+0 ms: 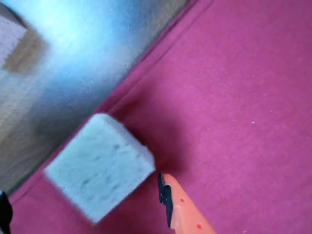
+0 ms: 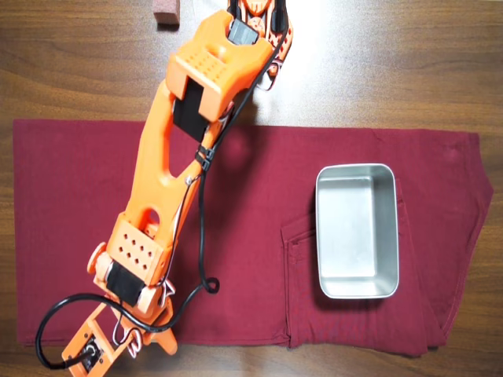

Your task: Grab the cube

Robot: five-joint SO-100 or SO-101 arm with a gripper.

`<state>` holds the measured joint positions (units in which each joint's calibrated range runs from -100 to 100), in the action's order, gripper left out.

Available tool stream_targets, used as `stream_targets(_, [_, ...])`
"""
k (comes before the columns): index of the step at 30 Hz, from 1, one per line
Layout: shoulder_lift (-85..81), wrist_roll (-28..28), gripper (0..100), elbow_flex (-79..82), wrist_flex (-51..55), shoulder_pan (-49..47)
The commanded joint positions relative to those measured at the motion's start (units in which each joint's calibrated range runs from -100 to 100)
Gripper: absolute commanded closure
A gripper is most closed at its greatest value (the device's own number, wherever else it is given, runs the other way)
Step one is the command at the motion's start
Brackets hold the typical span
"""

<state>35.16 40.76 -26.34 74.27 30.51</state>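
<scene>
In the wrist view, the small pale off-white cube with a rough matte surface lies on the dark red cloth, close to the cloth's edge. My gripper is open around it. The orange finger with a black pad is just right of the cube with a small gap. The dark tip of the other finger shows at the lower left edge. In the overhead view the gripper is at the bottom left, over the cloth's front edge. The arm hides the cube there.
A metal tray stands on the cloth to the right in the overhead view. A reddish-brown block sits on the wooden table at the top. In the wrist view, bare wood with glare lies beyond the cloth edge.
</scene>
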Motion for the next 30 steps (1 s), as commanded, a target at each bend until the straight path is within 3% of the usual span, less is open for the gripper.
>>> stream_targets(1, [2.08,0.24,62,-7.03,0.65,0.87])
stream_targets(9, [6.7,0.49,66,-11.03,0.19,1.35])
stream_targets(12, [7.59,0.0,95,-11.03,-1.75,1.16])
stream_targets(13, [8.12,-0.15,100,-11.03,-2.86,1.07])
stream_targets(18, [7.68,-0.1,100,-11.03,-5.25,-0.18])
stream_targets(22, [-4.04,-0.44,100,-10.21,1.2,-5.17])
stream_targets(26, [-19.49,0.05,100,-6.39,12.27,-14.77])
stream_targets(30, [-28.28,-1.56,100,-0.11,19.92,-30.8])
